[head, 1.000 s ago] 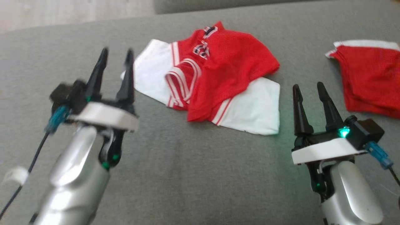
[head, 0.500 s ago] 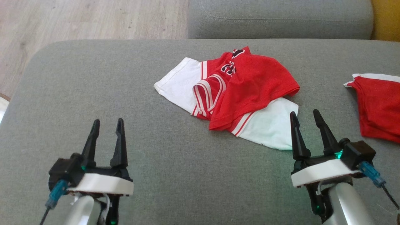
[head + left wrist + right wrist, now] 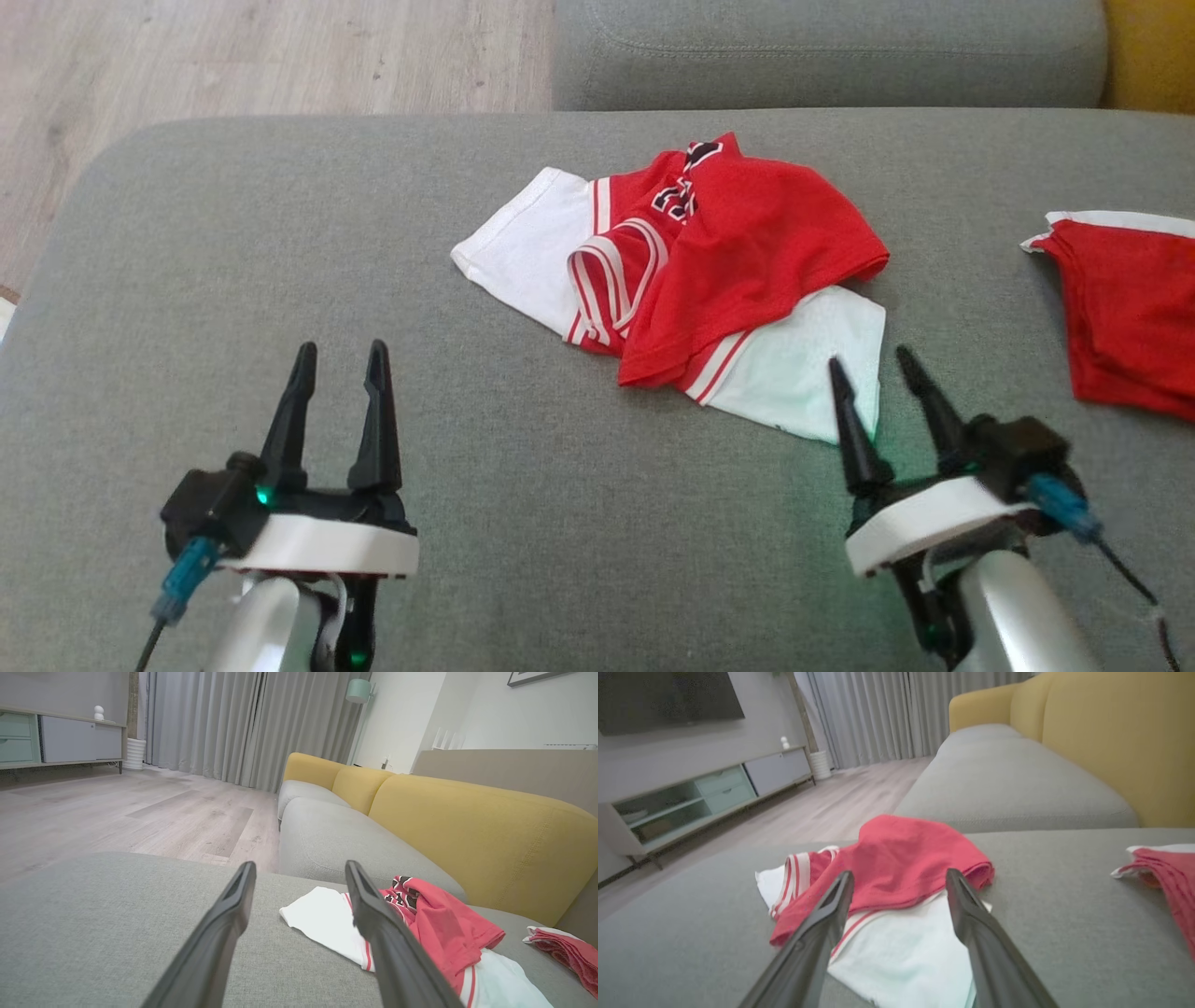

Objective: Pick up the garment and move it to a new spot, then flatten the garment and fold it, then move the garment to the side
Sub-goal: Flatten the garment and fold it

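Observation:
A red and white garment [image 3: 709, 271] lies crumpled on the grey sofa seat [image 3: 280, 243], its red part bunched over white panels. In the left wrist view the garment [image 3: 434, 924] lies ahead and to the right; in the right wrist view the garment [image 3: 896, 868] lies straight ahead. My left gripper [image 3: 341, 359] hovers open over bare cushion, well to the garment's left. Close to the garment's near white corner, my right gripper [image 3: 870, 362] stands open with nothing between its fingers.
A second red cloth [image 3: 1130, 317] with a white edge lies at the seat's right side. Another grey cushion [image 3: 822, 56] adjoins the far edge, with a yellow backrest [image 3: 476, 826] beyond. Wooden floor [image 3: 233, 56] lies past the seat's far left edge.
The head camera has tilted, so the whole picture shifted. My left gripper has drawn back away from the garment, and my right gripper has edged left toward its white corner.

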You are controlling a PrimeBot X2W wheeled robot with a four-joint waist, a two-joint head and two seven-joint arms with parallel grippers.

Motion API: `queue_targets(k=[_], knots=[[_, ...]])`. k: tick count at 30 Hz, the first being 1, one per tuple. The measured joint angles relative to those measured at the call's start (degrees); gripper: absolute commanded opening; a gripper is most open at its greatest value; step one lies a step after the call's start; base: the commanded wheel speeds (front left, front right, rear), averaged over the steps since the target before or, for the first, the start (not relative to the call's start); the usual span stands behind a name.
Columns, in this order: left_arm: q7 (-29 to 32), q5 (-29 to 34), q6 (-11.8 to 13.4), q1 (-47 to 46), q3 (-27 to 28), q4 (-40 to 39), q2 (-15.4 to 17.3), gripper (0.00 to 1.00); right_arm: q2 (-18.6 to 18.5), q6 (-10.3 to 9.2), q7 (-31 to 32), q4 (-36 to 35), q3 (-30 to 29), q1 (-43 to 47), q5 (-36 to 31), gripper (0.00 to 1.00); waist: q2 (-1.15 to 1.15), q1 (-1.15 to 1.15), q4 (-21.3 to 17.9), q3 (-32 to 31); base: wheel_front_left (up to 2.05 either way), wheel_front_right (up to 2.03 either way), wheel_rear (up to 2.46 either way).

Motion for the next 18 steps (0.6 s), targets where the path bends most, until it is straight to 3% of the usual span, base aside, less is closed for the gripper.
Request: queue_targets(k=[9,18], knots=[[0.0,1.1,-1.55,-0.25,0.47,1.58,-1.85,1.0,-0.01,0.0,8.61,8.22,4.05,-1.98,-6.73,1.0,0.0,0.01,1.72,1.42,0.0,0.0,0.0],[0.0,2.01,-2.98,-2.13,1.25,2.75,-2.88,1.0,-0.04,0.0,13.39,16.14,4.92,-7.53,-11.0,1.0,0.0,0.01,4.1,4.13,0.0,0.0,0.0]])
